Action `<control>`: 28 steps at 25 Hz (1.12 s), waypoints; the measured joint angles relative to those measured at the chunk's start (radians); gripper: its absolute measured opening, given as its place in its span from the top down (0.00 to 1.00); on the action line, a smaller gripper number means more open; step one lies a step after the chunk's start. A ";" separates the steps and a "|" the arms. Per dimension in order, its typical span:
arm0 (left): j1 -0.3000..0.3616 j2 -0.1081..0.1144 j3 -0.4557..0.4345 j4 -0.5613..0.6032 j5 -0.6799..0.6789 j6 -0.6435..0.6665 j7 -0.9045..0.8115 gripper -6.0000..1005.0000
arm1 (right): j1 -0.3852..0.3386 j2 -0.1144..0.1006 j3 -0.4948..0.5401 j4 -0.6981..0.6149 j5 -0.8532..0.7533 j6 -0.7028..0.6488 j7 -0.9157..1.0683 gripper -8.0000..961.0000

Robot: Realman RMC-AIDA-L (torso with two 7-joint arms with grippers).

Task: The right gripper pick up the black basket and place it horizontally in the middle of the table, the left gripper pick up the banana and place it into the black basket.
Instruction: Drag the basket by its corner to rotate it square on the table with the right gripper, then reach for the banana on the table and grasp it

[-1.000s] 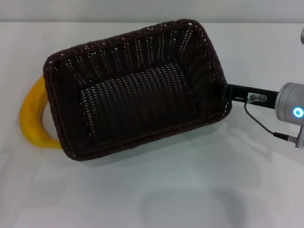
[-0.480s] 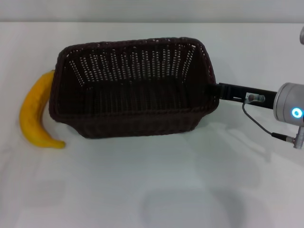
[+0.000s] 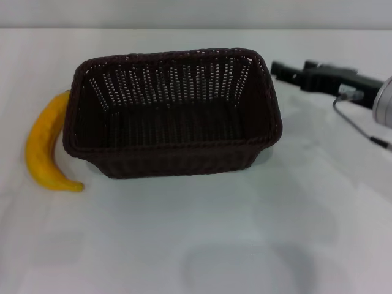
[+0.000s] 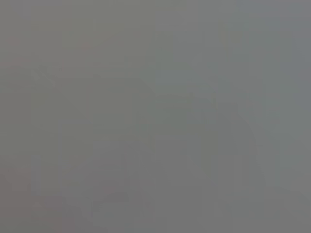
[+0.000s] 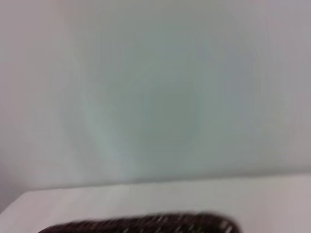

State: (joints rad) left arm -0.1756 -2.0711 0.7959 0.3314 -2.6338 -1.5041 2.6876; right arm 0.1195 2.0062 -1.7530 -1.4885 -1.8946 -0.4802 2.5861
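Now the white table (image 3: 202,239) is lying under a pale wall. Left, the banana (image 3: 44,147) is touching the basket (image 3: 171,110), sitting level mid-table. Right, the right gripper (image 3: 278,68) is clear of the rim, having released it; jaw opening unclear.

The top end of the banana (image 3: 43,150) is hidden behind the basket (image 3: 171,110). The right gripper (image 3: 277,67) is seen near the basket's right side, but its arm is cut off by the edge, though its fingers can be made out. Only grey is shown in the left wrist view. In the right wrist view, only a blurred strip of the basket's rim (image 5: 141,224) is seen.
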 joint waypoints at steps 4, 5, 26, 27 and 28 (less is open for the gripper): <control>-0.005 -0.001 -0.001 0.000 0.000 0.007 0.000 0.17 | 0.021 0.000 -0.003 0.047 0.005 0.157 -0.108 0.20; -0.006 -0.001 -0.002 0.000 0.000 0.008 0.001 0.17 | 0.026 0.000 -0.006 0.068 0.007 0.213 -0.126 0.19; -0.052 -0.002 -0.006 0.021 -0.013 0.012 -0.026 0.17 | 0.272 0.006 -0.269 0.843 -0.300 1.412 0.234 0.15; -0.055 -0.001 -0.006 0.028 -0.013 0.017 -0.027 0.17 | 0.277 0.006 -0.285 0.862 -0.308 1.442 0.250 0.15; -0.056 -0.001 -0.006 0.034 -0.013 0.023 -0.028 0.17 | 0.277 0.005 -0.292 0.868 -0.327 1.446 0.250 0.15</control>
State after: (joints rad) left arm -0.2316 -2.0724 0.7902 0.3657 -2.6469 -1.4816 2.6599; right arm 0.3964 2.0117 -2.0446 -0.6206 -2.2218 0.9661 2.8362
